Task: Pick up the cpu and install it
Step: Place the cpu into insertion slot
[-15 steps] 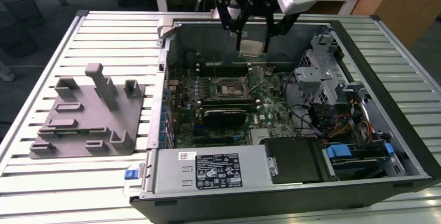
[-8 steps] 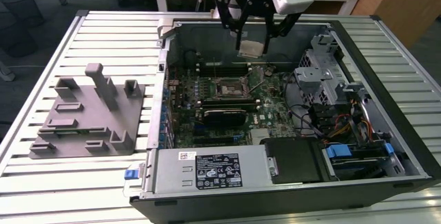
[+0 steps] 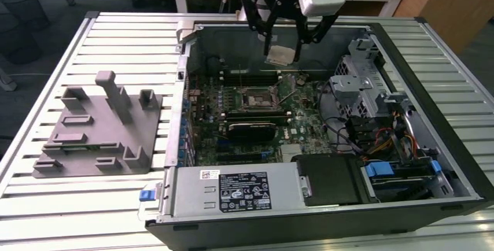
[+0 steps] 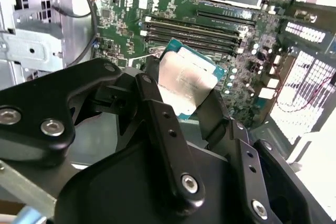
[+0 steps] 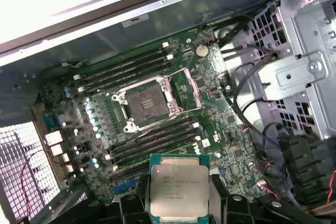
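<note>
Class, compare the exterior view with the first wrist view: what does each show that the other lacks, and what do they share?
Exterior view's extras: the grey fixture block on the slatted table, and the power supply. First wrist view's extras: the round coin battery and the print on the cpu. Shared: the tool holding the cpu clear of the empty socket, whose frame stands open.

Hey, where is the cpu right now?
In the exterior view the cpu is clamped in the gripper, above the motherboard near the far wall of the open case, not in the empty socket.
</note>
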`<state>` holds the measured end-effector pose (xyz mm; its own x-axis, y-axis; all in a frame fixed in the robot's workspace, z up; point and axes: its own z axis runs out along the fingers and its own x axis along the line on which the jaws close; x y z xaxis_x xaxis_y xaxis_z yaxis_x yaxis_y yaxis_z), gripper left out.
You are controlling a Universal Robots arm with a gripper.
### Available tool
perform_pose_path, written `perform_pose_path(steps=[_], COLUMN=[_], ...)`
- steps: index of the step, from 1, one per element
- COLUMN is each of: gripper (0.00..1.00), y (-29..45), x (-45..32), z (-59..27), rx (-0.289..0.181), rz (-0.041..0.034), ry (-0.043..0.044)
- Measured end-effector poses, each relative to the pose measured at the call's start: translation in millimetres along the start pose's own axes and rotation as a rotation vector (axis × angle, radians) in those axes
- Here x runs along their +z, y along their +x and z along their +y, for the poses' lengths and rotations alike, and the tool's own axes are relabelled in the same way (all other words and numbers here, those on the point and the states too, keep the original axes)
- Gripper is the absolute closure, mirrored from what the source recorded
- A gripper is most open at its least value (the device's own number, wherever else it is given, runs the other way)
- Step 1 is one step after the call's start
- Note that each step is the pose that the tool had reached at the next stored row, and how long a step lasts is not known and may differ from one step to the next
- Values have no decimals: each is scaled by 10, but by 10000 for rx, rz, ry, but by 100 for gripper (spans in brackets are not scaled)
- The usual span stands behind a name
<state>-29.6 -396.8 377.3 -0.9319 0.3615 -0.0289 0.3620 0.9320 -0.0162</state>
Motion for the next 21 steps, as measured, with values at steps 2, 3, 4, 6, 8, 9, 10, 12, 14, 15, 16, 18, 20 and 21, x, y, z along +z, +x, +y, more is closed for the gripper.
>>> perform_pose_path(steps=[2, 3, 4, 6, 8, 9, 10, 12, 14, 15, 16, 18, 20, 21], gripper=[47, 47, 47, 47, 47, 47, 47, 47, 47, 47, 47, 47, 47, 47], y=[0, 0, 0, 0, 1, 1, 1, 2, 3, 3, 3, 3, 3, 3], x=[2, 3, 4, 6, 7, 7, 8, 10, 11, 12, 14, 17, 20, 21], z=[0, 1, 1, 1, 2, 3, 3, 4, 7, 7, 7, 7, 7, 7], rx=[223, 346, 474, 719, 942, 1049, 1176, 1412, 1627, 1783, 1979, 2337, 2697, 2873], rz=[-5, -6, -7, -11, -14, -15, -16, -18, -19, -16, -13, -8, -2, 0], ry=[8, 12, 15, 22, 29, 32, 36, 43, 52, 57, 62, 74, 85, 90])
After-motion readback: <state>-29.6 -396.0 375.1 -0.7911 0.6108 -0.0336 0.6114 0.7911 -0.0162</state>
